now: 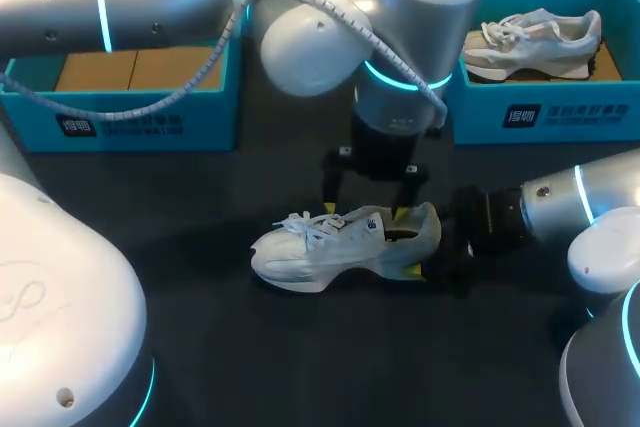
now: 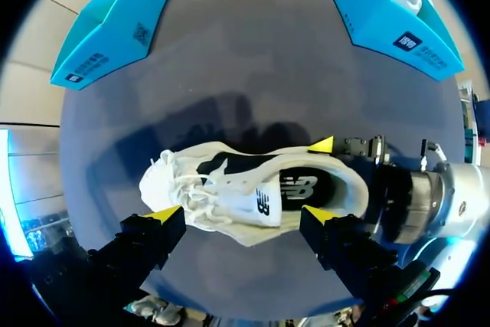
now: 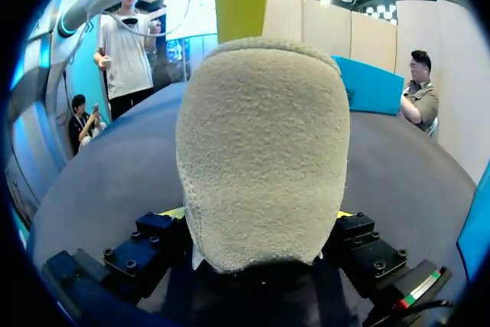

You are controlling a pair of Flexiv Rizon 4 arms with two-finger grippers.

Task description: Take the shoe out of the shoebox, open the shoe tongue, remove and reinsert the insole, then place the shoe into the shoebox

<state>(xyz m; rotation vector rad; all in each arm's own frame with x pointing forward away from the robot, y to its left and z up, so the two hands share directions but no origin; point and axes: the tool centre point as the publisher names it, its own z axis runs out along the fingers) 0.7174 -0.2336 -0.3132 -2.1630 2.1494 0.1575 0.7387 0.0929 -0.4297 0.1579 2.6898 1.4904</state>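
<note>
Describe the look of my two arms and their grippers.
The left arm and right arm are bulky silver tubes with rounded joints and glowing cyan rings. A grey ribbed cable runs along the left one. The left gripper and right gripper have black, blocky, bolted bodies and two fingers tipped bright yellow.

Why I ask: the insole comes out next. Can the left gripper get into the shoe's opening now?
Probably yes. The left gripper hangs open just above the shoe, whose opening faces up uncovered. The right gripper grips only the heel, so nothing seems to block the way down.
</note>
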